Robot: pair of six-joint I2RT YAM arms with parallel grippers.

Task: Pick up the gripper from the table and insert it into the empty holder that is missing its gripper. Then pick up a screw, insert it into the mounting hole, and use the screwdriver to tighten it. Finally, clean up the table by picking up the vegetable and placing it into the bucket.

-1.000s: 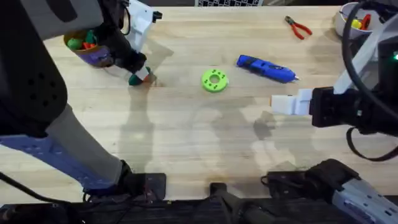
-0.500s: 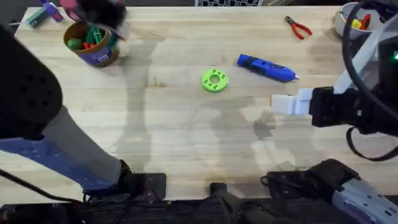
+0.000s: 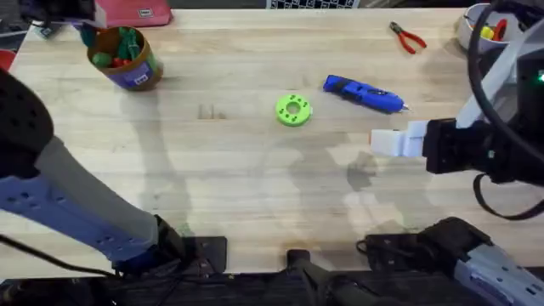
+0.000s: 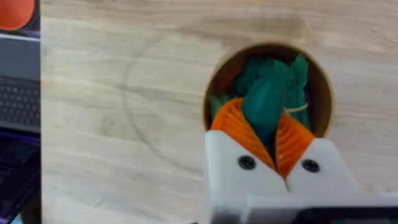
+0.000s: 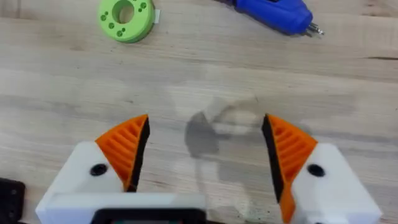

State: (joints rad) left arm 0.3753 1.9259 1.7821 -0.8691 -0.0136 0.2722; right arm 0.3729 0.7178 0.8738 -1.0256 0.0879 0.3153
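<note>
the left hand [image 4: 268, 134] is clamped on the vegetable [image 4: 264, 106] directly above the bucket [image 4: 320, 74] — not let go yet, so the cleanup looks nearly done, with only the release left. the right hand [image 5: 202, 155] hangs spread wide and empty over the desk [image 3: 255, 170], near the screwdriver [image 3: 364, 93] and green disc [image 3: 294, 110] — the earlier steps can't be confirmed.

Worktop [image 3: 255, 178]: matt grained wood. Screwdriver [image 3: 364, 93]: glossy blue plastic, metal tip. Disc [image 3: 293, 110]: smooth green plastic. Pads [image 5: 124, 146]: ribbed orange.
</note>
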